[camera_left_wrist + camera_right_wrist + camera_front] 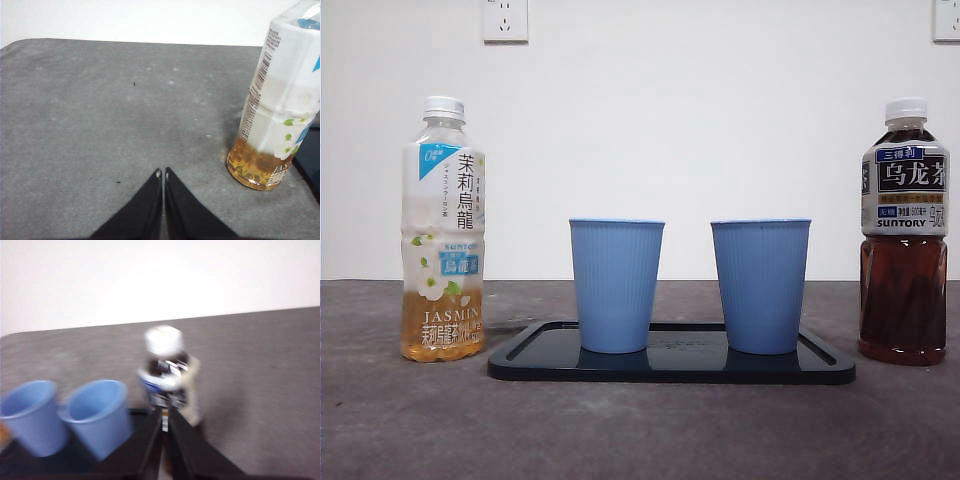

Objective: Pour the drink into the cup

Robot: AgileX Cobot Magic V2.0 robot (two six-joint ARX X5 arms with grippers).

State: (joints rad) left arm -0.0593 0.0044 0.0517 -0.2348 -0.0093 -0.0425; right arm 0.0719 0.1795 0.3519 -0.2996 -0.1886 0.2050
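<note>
Two blue ribbed cups (pixel 616 284) (pixel 761 285) stand upright on a black tray (pixel 670 365) at the table's middle. Left of the tray stands a jasmine tea bottle (pixel 443 232) with a white cap and a little yellow tea at its bottom. Right of the tray is a dark oolong tea bottle (pixel 904 232), nearly full, white cap on. My left gripper (pixel 162 173) is shut, low over the grey table, with the jasmine bottle (pixel 280 100) off to its side. My right gripper (pixel 164 410) is shut and points towards the oolong bottle (pixel 167 372), with both cups (pixel 97 412) (pixel 31 415) beside it.
The table is a grey mat against a white wall with two power sockets (pixel 505 19) high up. Neither arm shows in the front view. The right wrist view is blurred.
</note>
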